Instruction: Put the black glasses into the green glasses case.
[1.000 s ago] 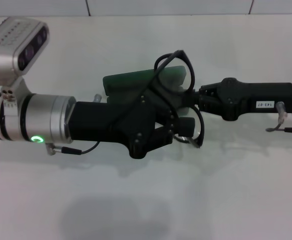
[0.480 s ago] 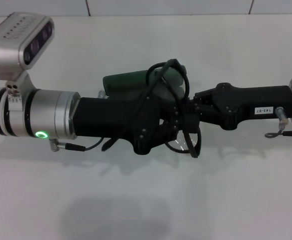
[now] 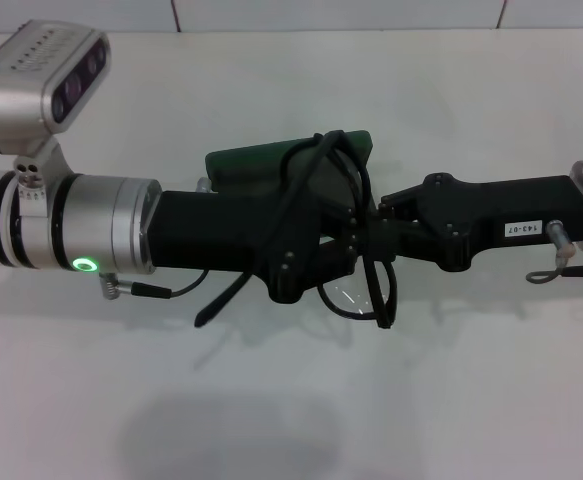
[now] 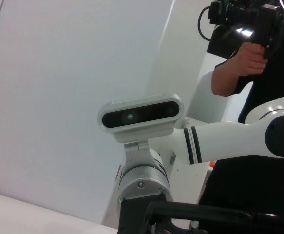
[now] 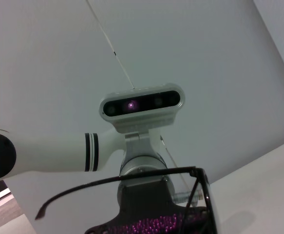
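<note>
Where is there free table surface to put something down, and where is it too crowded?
The table is bare in the wide strip nearer the robot than both arms, and in a band beyond the green glasses case. The middle is crowded: the left gripper and right gripper meet there around the black glasses and the case.

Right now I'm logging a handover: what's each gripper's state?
Left gripper: at the green glasses case; state cannot be told.
Right gripper: at the black glasses; state cannot be told.
</note>
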{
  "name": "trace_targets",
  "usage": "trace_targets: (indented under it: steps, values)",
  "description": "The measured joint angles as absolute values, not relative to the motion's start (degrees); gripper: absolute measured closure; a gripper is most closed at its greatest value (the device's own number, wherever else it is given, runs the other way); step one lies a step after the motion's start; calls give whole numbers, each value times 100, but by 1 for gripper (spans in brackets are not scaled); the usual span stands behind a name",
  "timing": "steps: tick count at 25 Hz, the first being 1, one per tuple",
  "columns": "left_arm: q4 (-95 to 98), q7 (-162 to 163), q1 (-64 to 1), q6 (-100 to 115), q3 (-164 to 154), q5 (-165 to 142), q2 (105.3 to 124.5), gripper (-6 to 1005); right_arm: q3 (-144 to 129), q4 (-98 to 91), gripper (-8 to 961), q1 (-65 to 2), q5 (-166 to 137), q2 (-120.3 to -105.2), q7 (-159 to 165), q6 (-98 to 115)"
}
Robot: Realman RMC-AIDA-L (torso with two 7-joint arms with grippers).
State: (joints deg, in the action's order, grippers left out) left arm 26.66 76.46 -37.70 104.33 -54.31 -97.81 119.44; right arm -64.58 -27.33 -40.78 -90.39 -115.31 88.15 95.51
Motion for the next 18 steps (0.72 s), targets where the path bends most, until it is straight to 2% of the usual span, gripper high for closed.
trace_targets:
  steps: [7,10,14,18]
  values:
    - [2680,7654,-3759,10432,-5431,-9781,11943,992,-6353,-2734,886,-4010,-9013,-11526,8817,9415]
    - [2681,7655,-3721,10445,-5422,-9769,11929,992,-5983,-2718,886,-3921,-9009,-11478,8825,9265]
    - [2655,7656,-3704,10460,-5412,-9739,11910,991,-5459,-2732,886,-3716,-9020,-11308,8812,9162]
    - [2649,7662,-3702,10498,-5413,-9730,11888,990,-5264,-2743,886,-3466,-9014,-10987,8804,9227]
